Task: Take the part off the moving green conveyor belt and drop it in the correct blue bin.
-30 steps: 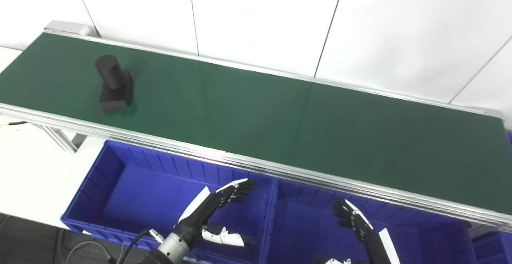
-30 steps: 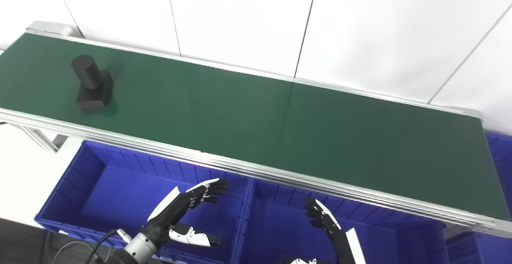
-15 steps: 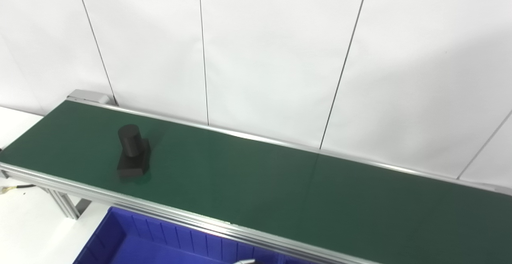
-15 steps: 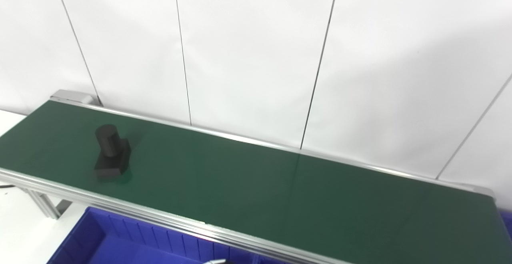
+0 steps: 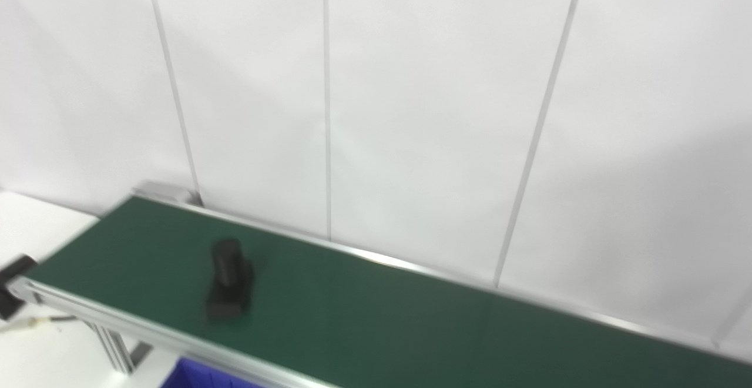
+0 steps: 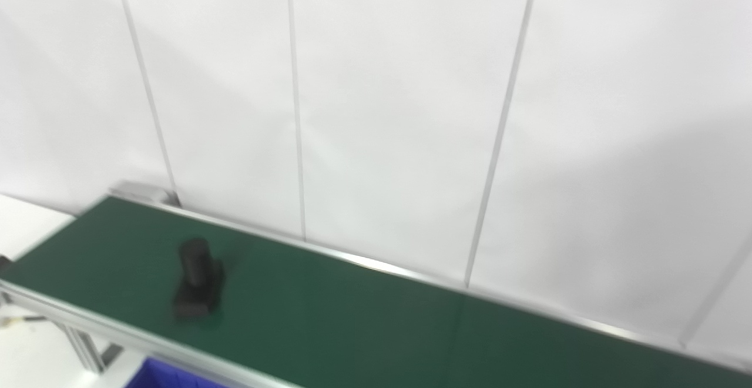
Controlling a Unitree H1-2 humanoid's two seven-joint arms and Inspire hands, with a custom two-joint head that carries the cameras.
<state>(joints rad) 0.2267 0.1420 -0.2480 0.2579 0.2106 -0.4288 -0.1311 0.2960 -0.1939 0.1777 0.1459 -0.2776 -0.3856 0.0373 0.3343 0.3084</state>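
White wall panels filled the view above the green conveyor belt (image 5: 411, 317), where a blurred black part (image 5: 228, 282), seemingly a cylinder on a block, stood upright near the left end. Neither hand showed, their state unknowable; only a blue bin corner (image 6: 155, 376) peeked below.

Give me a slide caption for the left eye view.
Black part riding the green conveyor belt near its left end, white wall behind; no hands visible.
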